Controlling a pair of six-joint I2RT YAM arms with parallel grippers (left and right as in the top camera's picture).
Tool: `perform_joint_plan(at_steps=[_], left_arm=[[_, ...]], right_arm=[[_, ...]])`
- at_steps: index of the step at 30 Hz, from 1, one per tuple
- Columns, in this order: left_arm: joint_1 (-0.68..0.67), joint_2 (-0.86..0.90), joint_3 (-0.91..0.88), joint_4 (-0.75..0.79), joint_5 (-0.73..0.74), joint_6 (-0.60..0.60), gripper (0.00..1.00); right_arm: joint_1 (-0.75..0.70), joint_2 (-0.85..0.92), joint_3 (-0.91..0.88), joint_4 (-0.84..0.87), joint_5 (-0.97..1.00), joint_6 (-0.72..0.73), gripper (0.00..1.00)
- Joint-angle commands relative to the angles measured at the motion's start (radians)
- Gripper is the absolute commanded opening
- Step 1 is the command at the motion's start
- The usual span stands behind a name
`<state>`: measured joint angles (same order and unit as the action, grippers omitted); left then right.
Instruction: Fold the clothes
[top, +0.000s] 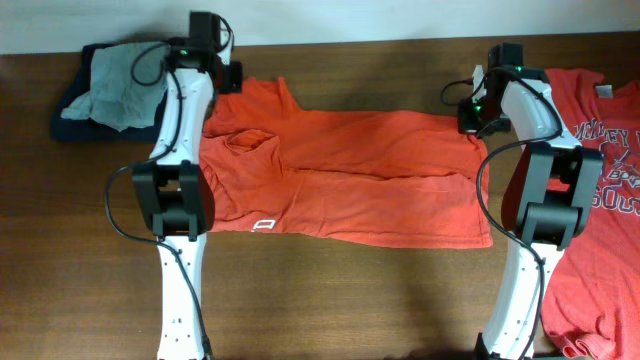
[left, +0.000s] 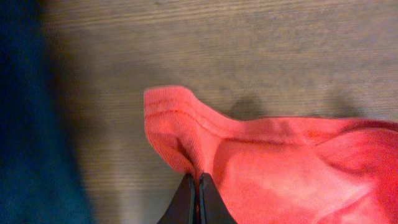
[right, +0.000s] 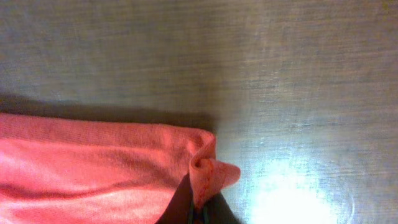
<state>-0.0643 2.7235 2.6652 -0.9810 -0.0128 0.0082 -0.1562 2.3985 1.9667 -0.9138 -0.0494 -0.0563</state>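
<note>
An orange-red T-shirt (top: 340, 170) lies spread across the middle of the wooden table, partly folded lengthwise, with a small white logo (top: 265, 225) near its front left edge. My left gripper (top: 232, 78) is at the shirt's far left corner and is shut on its hem (left: 180, 127). My right gripper (top: 470, 112) is at the shirt's far right corner and is shut on a curled bit of hem (right: 208, 171). A second orange-red T-shirt (top: 600, 200) with white lettering lies at the right edge of the table.
A pile of dark blue and grey clothes (top: 110, 90) lies at the far left corner, next to my left arm; its dark blue cloth shows in the left wrist view (left: 31, 124). Bare wooden table (top: 350, 300) lies in front of the shirt.
</note>
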Motion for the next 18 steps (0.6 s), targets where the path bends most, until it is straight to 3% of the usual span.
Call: perform_joint_plan(at_steps=[1,11,18], left_arm=[[0.01,-0.002,0.127,-0.108,-0.01,0.028,0.01],[0.008,-0.002,0.263,-0.401,-0.01,0.027,0.01],[0.009,-0.003,0.385,-0.552,-0.01,0.028,0.01]], right_arm=[[0.006,-0.016,0.043,-0.047,0.009,0.0,0.04],[0.006,-0.019,0.229,-0.298,-0.003,-0.001,0.04],[0.006,-0.019,0.251,-0.38,-0.064,-0.046,0.04]])
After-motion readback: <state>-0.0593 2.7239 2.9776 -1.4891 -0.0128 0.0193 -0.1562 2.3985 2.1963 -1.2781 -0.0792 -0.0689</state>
